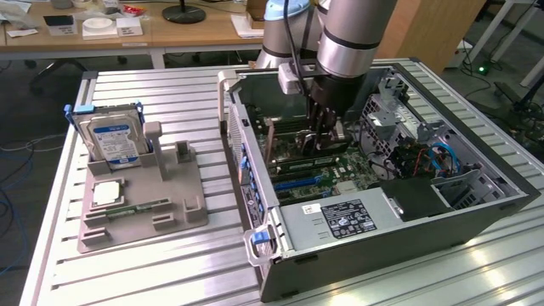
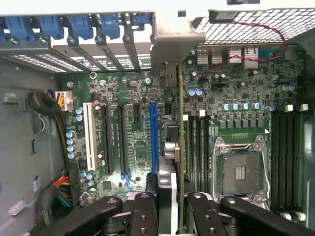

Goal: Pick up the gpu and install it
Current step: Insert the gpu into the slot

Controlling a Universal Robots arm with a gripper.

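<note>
My gripper [image 1: 325, 135] reaches down into the open computer case [image 1: 476, 210], over the motherboard [image 1: 340, 172]. It is shut on the gpu [image 1: 297, 143], which it holds on edge. In the wrist view the gpu [image 2: 173, 147] runs edge-on from between the black fingers [image 2: 142, 211] to its silver end bracket [image 2: 174, 44] at the case's rear wall. The card stands just beside the long blue slot [image 2: 153, 137] and close over the board. Whether its edge is in a slot I cannot tell.
Beside the case, a grey fixture [image 1: 144, 204] on the slatted metal table [image 1: 170, 274] holds a hard drive with a blue label [image 1: 114, 140], a memory stick [image 1: 136, 209] and a square chip [image 1: 108, 191]. The power supply [image 1: 340, 220] and drive cage [image 1: 399, 121] crowd the case.
</note>
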